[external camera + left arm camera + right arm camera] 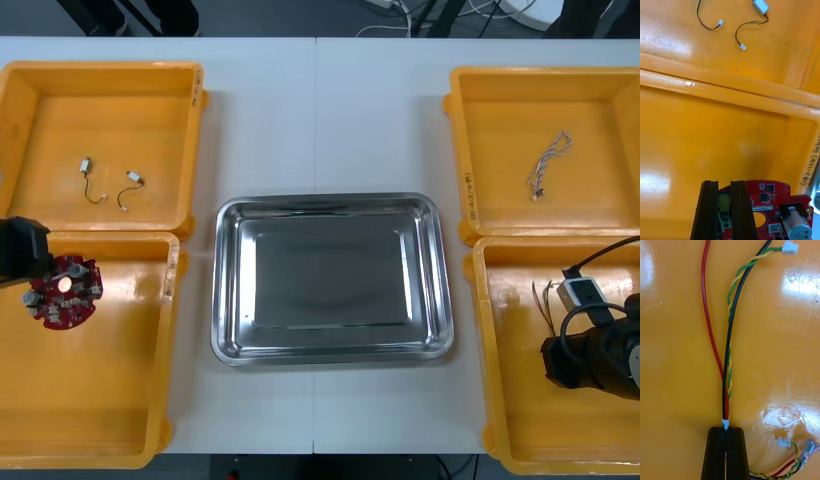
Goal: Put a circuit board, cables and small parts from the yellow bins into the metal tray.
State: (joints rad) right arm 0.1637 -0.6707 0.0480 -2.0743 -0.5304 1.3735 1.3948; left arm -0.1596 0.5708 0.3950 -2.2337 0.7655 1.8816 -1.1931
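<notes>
Evidently readied for the bare metal tray. Clamped with the left gripper onto a part of the circuit board, near left yellow bin; pinched with the right gripper at the banded end of the cable bundle, near right bin, likely keeping strands together.

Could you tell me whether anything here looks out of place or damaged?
Nothing stands out. The tray sits square. The left gripper is shut on the board above the near-left bin; the right gripper is shut on the cables in the near-right bin. No spill shows.
</notes>
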